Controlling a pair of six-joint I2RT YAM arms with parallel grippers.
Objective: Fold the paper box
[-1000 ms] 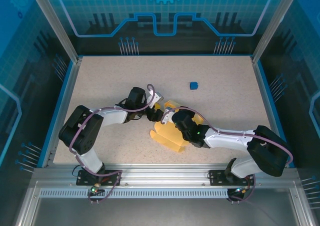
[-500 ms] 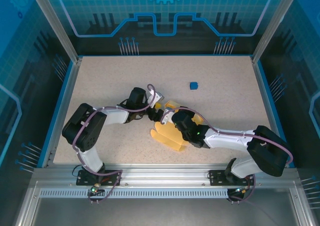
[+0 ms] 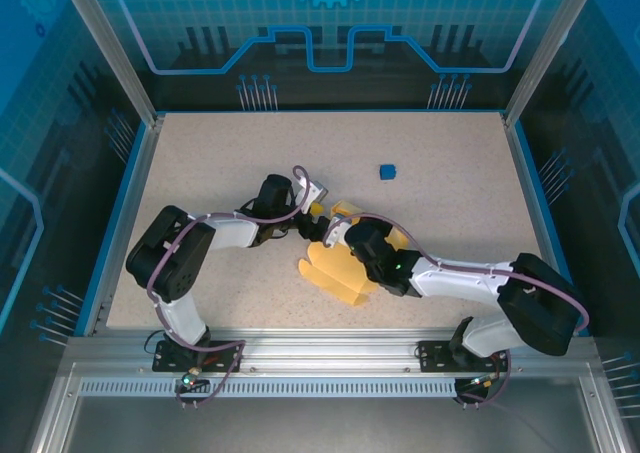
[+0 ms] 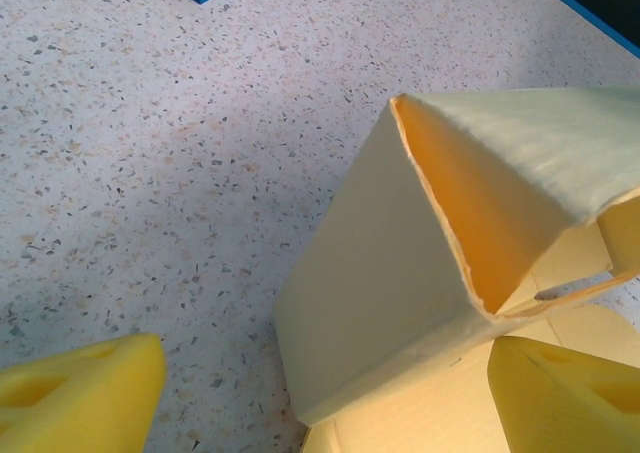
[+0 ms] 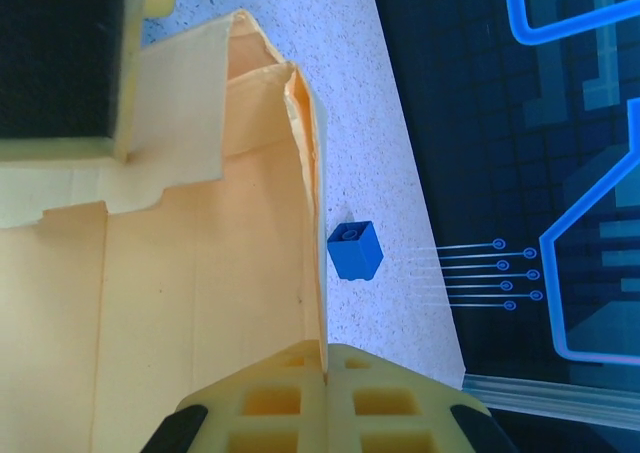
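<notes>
A: What has changed over the last second?

B: The left gripper (image 3: pixel 314 219) has spread its fingers wider and is now released; the paper box (image 3: pixel 338 275) has edged slightly.

A: Where does the box sit?

B: Its raised wall stands between the left gripper's fingers, close to one and apart from the other; the right gripper (image 5: pixel 325 378) stays pinched on that wall's edge, with the flat flaps beneath its wrist.

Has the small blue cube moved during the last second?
No. Measured against the table's back rim, the blue cube keeps the same spot in the top view.
</notes>
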